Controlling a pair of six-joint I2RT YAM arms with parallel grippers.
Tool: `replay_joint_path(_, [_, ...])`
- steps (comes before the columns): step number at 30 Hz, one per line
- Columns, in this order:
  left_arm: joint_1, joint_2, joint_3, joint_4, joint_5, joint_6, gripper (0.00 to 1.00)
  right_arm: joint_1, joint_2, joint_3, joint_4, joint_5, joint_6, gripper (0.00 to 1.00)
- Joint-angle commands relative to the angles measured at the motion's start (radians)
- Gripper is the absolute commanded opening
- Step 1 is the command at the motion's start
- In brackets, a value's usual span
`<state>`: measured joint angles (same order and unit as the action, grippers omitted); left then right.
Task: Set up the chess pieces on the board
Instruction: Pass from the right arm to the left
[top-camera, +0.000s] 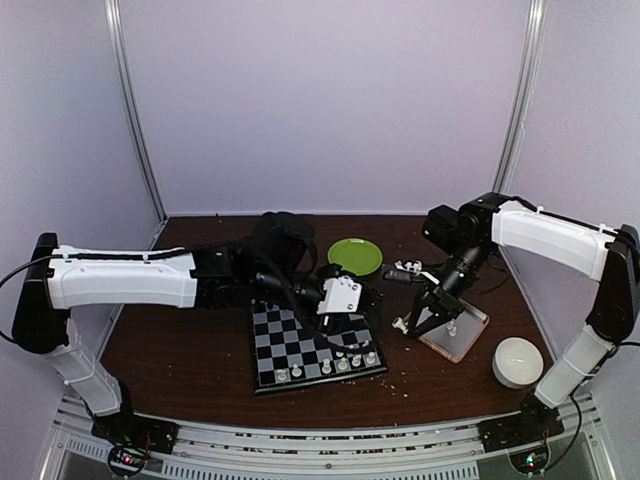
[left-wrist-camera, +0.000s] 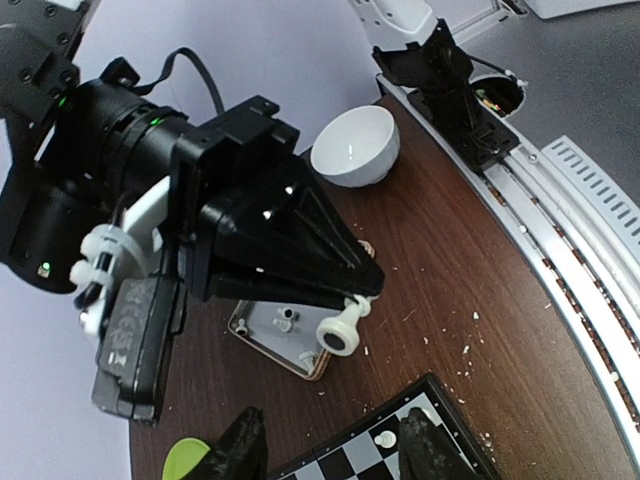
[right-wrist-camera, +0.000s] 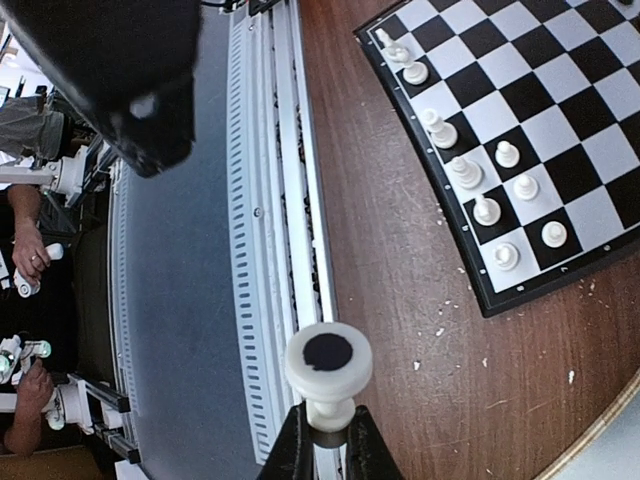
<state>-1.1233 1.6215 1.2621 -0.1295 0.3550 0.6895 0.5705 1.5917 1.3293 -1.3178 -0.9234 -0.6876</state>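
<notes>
Bottom centre, the right end effector (right-wrist-camera: 325, 428) pinches one white chess piece (right-wrist-camera: 328, 362). The left end effector (left-wrist-camera: 330, 425), jaws apart, hovers above the board (left-wrist-camera: 345, 465).

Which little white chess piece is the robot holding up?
The white piece pinched in the right gripper, its round dark base showing. The other pieces on the board stand untouched.

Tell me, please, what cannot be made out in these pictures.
- Top view: far squares of the board, hidden under the left gripper.
- Left wrist view: contents of the clear tray, partly behind the right gripper.
- Right wrist view: type of the held white piece, seen from its base.
</notes>
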Motion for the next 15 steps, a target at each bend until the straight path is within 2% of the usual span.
replay_joint_path(1, [-0.022,0.024,0.045,-0.015,-0.037,0.107,0.46,0.031,0.017,0.024,-0.054,-0.043,-0.05,0.08])
replay_joint_path(9, [-0.087,0.11,0.108,-0.029,-0.138,0.174,0.45,0.042,0.063,0.057,-0.116,-0.081,-0.099,0.09])
replay_joint_path(15, [-0.114,0.16,0.142,-0.013,-0.164,0.199,0.45,0.045,0.064,0.053,-0.111,-0.08,-0.094,0.09])
